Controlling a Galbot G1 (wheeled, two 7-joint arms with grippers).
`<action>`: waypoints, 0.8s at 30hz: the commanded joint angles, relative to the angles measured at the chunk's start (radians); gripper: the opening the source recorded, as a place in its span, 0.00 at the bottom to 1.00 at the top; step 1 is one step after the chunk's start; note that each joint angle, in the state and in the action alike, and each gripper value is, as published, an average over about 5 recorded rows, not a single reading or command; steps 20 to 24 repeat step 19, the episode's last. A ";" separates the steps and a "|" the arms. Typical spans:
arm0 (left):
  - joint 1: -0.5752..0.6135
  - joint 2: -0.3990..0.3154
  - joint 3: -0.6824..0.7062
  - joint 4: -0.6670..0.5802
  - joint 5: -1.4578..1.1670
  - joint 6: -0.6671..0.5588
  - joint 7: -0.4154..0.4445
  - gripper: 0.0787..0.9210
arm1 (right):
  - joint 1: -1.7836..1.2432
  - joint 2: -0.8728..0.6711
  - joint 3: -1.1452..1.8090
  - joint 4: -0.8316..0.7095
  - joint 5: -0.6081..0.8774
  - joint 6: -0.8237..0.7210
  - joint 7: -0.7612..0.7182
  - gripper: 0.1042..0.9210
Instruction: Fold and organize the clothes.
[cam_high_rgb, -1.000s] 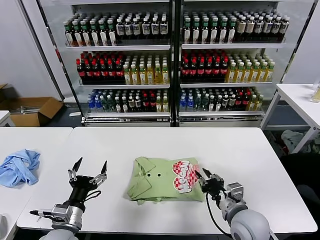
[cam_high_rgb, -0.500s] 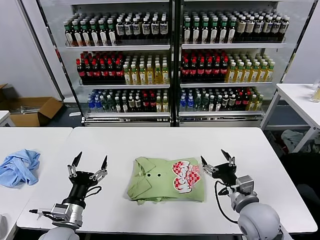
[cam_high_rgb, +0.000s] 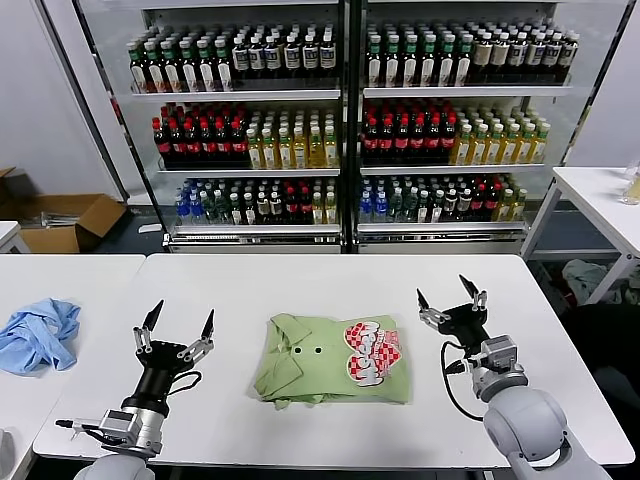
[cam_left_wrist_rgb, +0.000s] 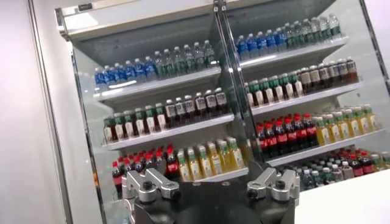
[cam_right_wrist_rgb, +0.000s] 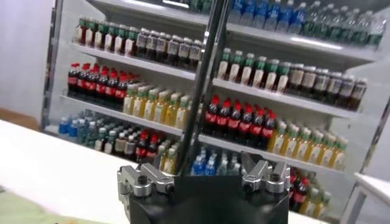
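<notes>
The light green shirt (cam_high_rgb: 330, 358) lies folded into a rectangle on the white table (cam_high_rgb: 330, 285), collar to the left and the red-and-white chequered print at its right end. My left gripper (cam_high_rgb: 178, 321) is open and empty, raised to the left of the shirt with its fingers pointing level towards the shelves. My right gripper (cam_high_rgb: 450, 294) is open and empty, raised just right of the shirt and clear of it. Both wrist views face the drinks shelves and only the right one shows an edge of the shirt, at its bottom-left corner; the fingertips lie out of those views.
A crumpled light blue garment (cam_high_rgb: 38, 333) lies on a second table at the far left. A drinks cooler (cam_high_rgb: 345, 120) full of bottles stands behind the table. Another white table (cam_high_rgb: 600, 200) stands at the right, and a cardboard box (cam_high_rgb: 65, 220) on the floor at left.
My right gripper has let go of the shirt's right edge, opened, and risen up and to the right. The left gripper has barely moved. The shirt stays folded.
</notes>
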 joint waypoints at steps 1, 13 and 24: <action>-0.035 0.009 -0.005 0.039 -0.001 -0.027 -0.004 0.88 | 0.015 -0.003 0.025 -0.096 -0.127 0.122 -0.032 0.88; -0.062 0.012 0.002 0.090 0.027 -0.047 -0.005 0.88 | 0.012 0.006 0.019 -0.117 -0.142 0.163 -0.035 0.88; -0.087 0.018 -0.002 0.126 0.031 -0.059 -0.006 0.88 | 0.020 0.009 0.018 -0.133 -0.142 0.163 -0.035 0.88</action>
